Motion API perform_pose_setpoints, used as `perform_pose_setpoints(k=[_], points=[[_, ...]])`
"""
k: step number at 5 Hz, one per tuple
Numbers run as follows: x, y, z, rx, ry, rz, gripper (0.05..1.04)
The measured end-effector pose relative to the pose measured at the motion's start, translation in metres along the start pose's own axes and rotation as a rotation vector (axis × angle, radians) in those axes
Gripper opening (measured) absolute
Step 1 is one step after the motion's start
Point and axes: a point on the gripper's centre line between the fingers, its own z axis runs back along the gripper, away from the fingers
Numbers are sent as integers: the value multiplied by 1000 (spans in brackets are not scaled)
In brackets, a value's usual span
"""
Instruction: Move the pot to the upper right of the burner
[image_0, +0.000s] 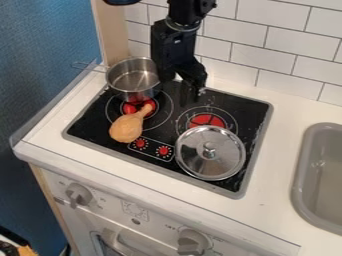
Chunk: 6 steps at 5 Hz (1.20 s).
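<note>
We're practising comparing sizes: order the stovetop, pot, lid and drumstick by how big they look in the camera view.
Stovetop
Lid and pot: unranked; the lid looks wider but lies nearer the camera
Drumstick

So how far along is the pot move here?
Nothing looks done: the pot is at the upper left of the cooktop, behind the drumstick. In hand: the gripper is beside the pot, grip unclear. Left: getting the pot to the upper right, behind the lid.
</note>
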Motion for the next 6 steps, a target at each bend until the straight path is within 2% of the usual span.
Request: perform_pose_setpoints(k=[1,3,6], points=[[8,-28,-8,4,-50,141,1001],[15,-67,-35,1,-114,265,1001],[2,-64,-70,48,-146,208,1001]])
